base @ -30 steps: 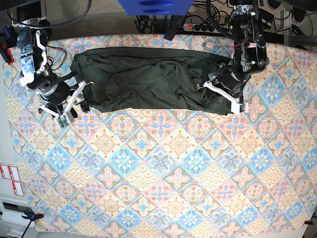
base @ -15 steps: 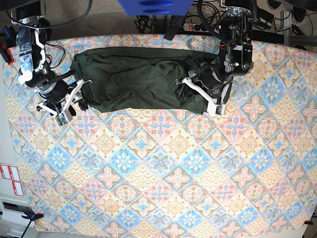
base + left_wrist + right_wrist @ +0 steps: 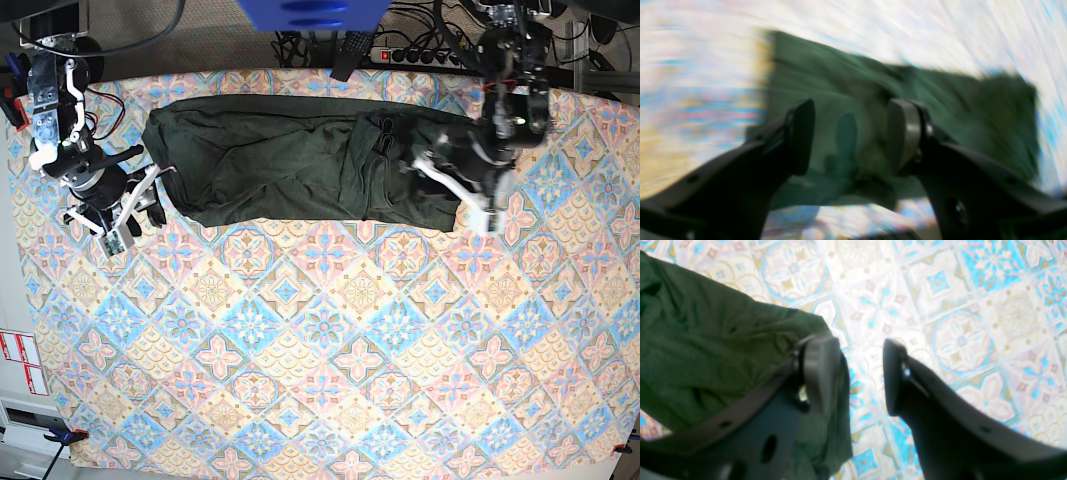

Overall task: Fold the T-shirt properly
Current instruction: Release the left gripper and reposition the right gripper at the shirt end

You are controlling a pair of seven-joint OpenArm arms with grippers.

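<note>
Your T-shirt [image 3: 290, 165] lies as 1 long band across the patterned cloth's [image 3: 330, 360] far side. Your left gripper [image 3: 850, 135] and right gripper [image 3: 862, 373] both stand released, grasping nothing.

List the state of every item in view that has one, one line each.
T-shirt: lying flat on the patterned tablecloth as a long band, one end folded over onto the middle, held by neither arm.
Left end effector: open, jaws apart above the shirt, gripping nothing.
Right end effector: open, jaws apart at the shirt's other edge, nothing between them.
Power strip: beside the table, plugs in it.
</note>
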